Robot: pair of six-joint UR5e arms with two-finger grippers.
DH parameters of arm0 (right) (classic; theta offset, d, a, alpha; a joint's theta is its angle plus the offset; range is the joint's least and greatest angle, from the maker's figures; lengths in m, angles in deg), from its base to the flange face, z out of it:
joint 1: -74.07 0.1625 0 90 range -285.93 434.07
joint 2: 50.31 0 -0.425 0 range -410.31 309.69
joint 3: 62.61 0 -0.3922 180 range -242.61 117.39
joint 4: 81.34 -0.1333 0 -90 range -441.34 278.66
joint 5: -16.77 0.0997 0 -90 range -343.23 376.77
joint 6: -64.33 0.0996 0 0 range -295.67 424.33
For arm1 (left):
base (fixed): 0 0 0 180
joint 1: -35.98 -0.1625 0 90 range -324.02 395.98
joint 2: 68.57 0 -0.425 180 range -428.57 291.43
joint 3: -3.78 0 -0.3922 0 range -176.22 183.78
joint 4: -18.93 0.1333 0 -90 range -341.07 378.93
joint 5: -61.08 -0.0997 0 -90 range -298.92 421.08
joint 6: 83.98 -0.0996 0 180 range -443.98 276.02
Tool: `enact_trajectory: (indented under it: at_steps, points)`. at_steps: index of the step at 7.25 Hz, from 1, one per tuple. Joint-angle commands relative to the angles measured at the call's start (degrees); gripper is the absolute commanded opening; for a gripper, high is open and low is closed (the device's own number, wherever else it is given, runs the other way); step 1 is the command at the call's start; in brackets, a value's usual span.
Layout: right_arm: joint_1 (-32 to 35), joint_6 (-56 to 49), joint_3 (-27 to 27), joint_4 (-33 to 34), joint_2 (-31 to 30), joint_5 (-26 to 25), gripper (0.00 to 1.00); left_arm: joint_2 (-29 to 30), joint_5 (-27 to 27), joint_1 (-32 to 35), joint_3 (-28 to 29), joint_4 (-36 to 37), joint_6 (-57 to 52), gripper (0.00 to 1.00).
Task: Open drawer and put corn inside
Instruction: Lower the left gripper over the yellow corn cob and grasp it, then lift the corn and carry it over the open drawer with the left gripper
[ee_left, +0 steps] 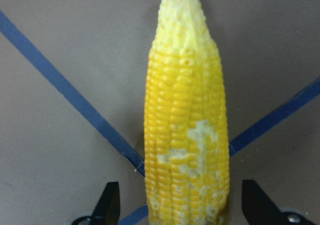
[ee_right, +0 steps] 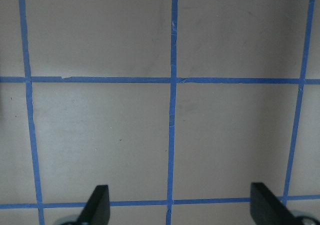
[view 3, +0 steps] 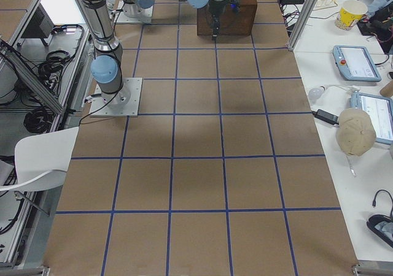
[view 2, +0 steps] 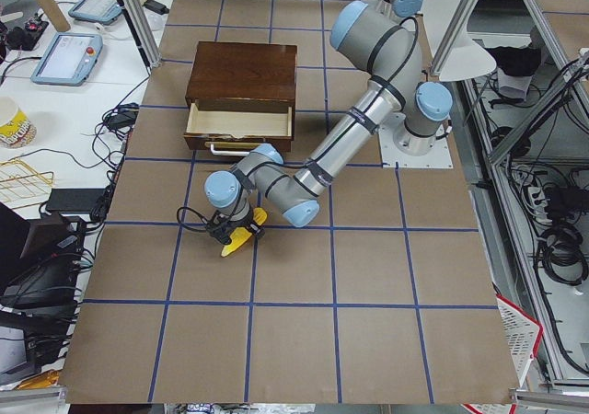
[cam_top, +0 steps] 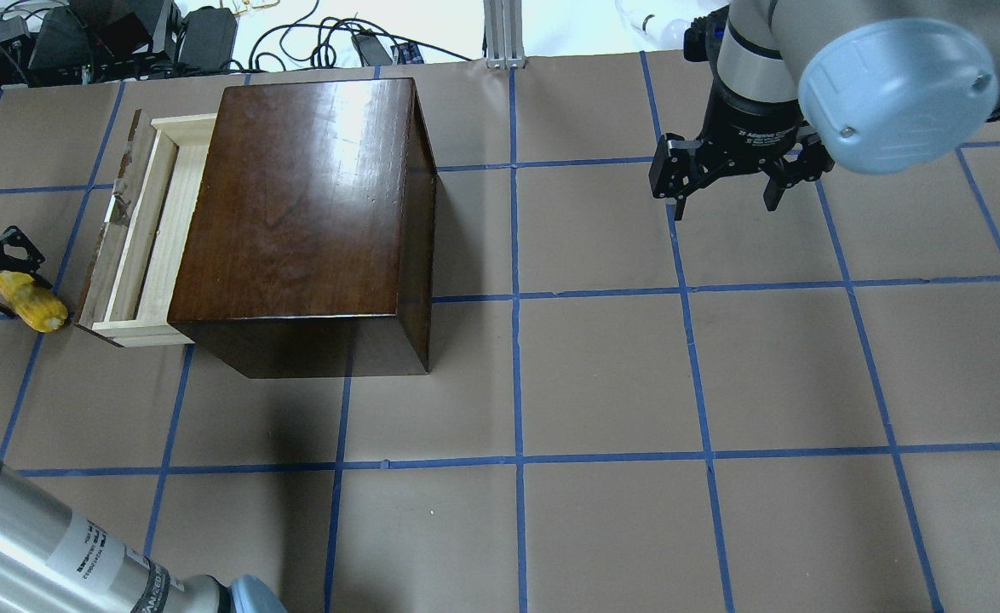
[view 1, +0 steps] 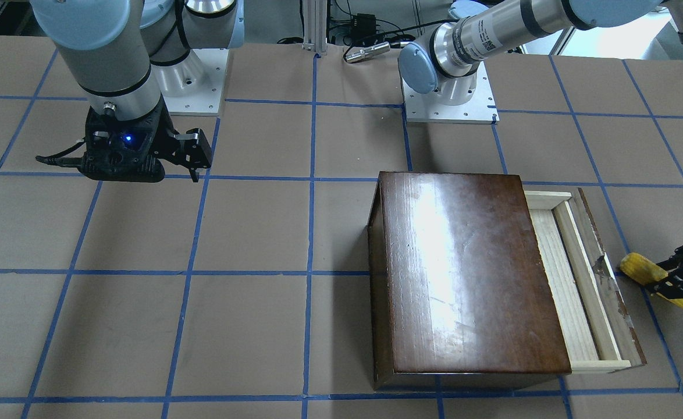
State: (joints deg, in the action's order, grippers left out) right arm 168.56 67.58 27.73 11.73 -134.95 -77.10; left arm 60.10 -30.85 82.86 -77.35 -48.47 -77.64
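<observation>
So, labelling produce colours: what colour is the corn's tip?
The corn has a pale cream tip, bright yellow below; left wrist view shows it best.

Drawer (view 1: 562, 279) partly out of box (view 1: 469, 273); alongside, corn (view 1: 638, 269) within left end effector (view 1: 669, 282).
</observation>
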Motion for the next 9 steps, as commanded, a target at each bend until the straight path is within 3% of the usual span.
enact_trajectory:
  at_steps: [1, 4, 9]
  points:
    - [0.0, 0.0, 0.0, 0.0, 0.0, 0.0, 1.00, -0.7, -0.9, 0.2, 0.4, 0.2, -0.1, 0.00]
    - [0.0, 0.0, 0.0, 0.0, 0.0, 0.0, 1.00, -4.6, -1.0, 3.7, 3.5, -1.9, -3.4, 0.00]
    - [0.0, 0.0, 0.0, 0.0, 0.0, 0.0, 1.00, -13.9, -0.8, 9.7, 13.1, -20.9, -14.6, 0.00]
